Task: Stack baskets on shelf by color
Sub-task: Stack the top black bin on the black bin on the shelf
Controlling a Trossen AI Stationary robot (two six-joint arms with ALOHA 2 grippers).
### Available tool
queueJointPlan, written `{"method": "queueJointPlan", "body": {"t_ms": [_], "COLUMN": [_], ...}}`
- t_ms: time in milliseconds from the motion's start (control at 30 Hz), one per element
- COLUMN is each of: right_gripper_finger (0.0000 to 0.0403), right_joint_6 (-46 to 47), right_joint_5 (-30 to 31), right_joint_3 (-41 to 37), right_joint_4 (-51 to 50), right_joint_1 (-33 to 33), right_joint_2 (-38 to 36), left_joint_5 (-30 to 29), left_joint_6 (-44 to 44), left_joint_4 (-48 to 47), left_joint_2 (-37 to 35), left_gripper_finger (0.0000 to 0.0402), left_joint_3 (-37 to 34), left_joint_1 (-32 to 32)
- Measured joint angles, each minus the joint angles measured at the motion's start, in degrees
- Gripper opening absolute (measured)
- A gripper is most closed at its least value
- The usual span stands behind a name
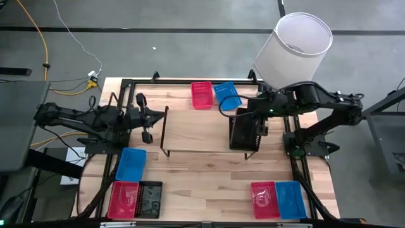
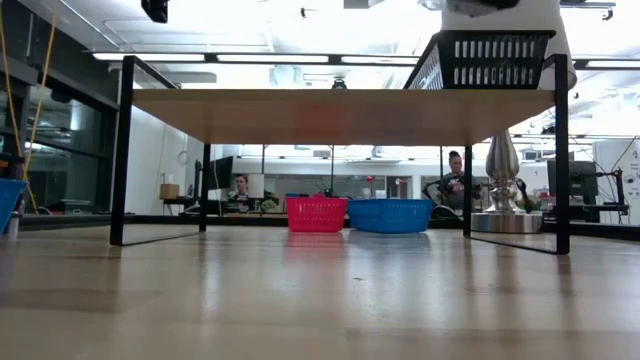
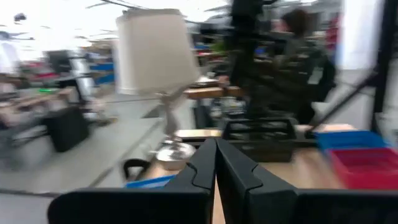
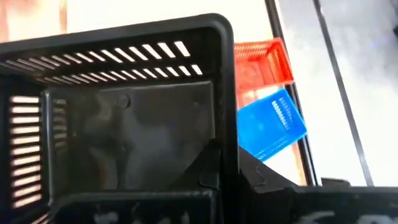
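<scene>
Holding a black basket [image 1: 245, 130] in the right fingers [image 1: 252, 120] at the shelf's [image 1: 196, 130] right end, not released. Left fingers [image 1: 147, 117] pressed together, empty, beside its left end. Remaining: red, blue, black baskets scattered across counter [image 1: 209, 183].

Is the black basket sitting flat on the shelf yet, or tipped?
Flat: the black basket rests level on the shelf top at its right end, right tool shut on its rim.

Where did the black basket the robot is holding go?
The black basket sits on the shelf's right end in the high view, gripped by the right gripper.
</scene>
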Motion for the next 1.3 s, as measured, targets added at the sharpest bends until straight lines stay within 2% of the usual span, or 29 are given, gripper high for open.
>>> {"method": "queueJointPlan", "body": {"t_ms": [167,267,567,900,1300], "right_gripper_finger": [0.0000,0.0000,0.0000,0.0000,0.0000], "right_joint_6": [-2.1,-4.5,-11.1,-11.2,-7.6], "right_joint_5": [-2.4,-5.4,-7.0,-9.7,-10.5], "right_joint_3": [0.0,-0.1,-6.3,-7.4,-7.4], "right_joint_4": [-0.1,-0.5,1.2,4.2,4.9], "right_joint_1": [-2.7,-4.0,-4.1,-5.1,-5.2], "right_joint_2": [0.5,0.9,1.3,1.2,1.2], "left_joint_5": [8.7,10.8,10.1,9.5,8.8], "left_joint_6": [-3.7,-4.5,-7.1,-6.7,-7.1], "left_joint_4": [2.4,5.1,11.5,18.8,19.7], "left_joint_2": [0.6,1.2,1.3,1.6,1.6], "left_gripper_finger": [0.0001,0.0001,0.0000,0.0000,0.0001], "left_joint_3": [-1.8,-3.5,-8.3,-12.2,-12.3], "left_joint_1": [-0.9,-2.1,-6.7,-10.2,-10.2]}}
